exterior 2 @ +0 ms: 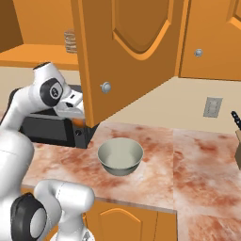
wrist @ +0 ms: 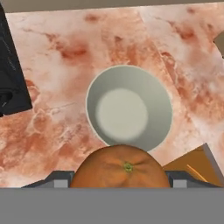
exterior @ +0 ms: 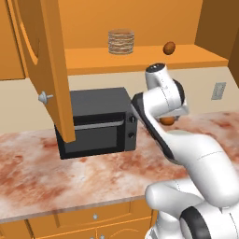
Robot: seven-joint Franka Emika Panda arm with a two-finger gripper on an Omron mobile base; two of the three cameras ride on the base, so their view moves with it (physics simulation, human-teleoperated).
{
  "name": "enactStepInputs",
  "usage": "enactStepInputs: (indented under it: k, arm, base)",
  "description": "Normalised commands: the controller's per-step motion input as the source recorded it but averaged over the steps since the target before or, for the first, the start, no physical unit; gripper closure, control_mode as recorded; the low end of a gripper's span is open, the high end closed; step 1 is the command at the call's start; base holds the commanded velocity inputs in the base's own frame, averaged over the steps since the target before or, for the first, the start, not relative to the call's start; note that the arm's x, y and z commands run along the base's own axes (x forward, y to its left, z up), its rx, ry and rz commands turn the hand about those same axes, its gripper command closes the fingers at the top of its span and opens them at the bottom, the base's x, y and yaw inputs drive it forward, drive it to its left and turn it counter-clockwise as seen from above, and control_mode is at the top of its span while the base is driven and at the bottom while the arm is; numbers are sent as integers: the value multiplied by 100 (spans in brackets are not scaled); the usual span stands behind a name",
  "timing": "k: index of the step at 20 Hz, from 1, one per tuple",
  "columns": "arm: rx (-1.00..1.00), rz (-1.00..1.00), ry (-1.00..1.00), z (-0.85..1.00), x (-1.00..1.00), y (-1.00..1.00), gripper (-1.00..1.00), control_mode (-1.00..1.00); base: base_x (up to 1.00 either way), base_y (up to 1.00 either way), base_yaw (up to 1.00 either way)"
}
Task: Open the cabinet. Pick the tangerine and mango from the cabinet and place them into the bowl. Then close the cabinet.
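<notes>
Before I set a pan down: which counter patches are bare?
Free: the counter right of the bowl, up to the knife block, and the strip in front of the microwave. Crowded: between microwave and bowl, where the open cabinet door hangs and the gripper holds the tangerine.

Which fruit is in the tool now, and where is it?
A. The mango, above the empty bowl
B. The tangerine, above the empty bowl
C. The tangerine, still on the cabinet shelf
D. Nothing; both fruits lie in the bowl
B: the hand view shows the plain orange tangerine in the tool over the empty bowl; the redder mango sits on the cabinet shelf.
</notes>
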Motion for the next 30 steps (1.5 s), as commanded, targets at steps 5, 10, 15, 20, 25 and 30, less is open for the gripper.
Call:
enactStepInputs:
  k: [5, 10, 15, 20, 25, 30]
  arm:
    - [0, 0, 0, -54, 33, -29, 100, -100]
    - [0, 0, -1, -33, 44, -51, 100, -100]
    - [0, 0, 0, -33, 46, -56, 100, -100]
    - [0, 1, 0, -39, 19, -19, 100, -100]
    - [0, 0, 0, -45, 16, -15, 100, -100]
    - [0, 0, 0, -35, 19, -24, 100, -100]
  base:
    - [0, 0, 0]
    - [0, 0, 0]
    - [0, 0, 0]
    - [0, 0, 0]
    - [0, 0, 0]
    - [0, 0, 0]
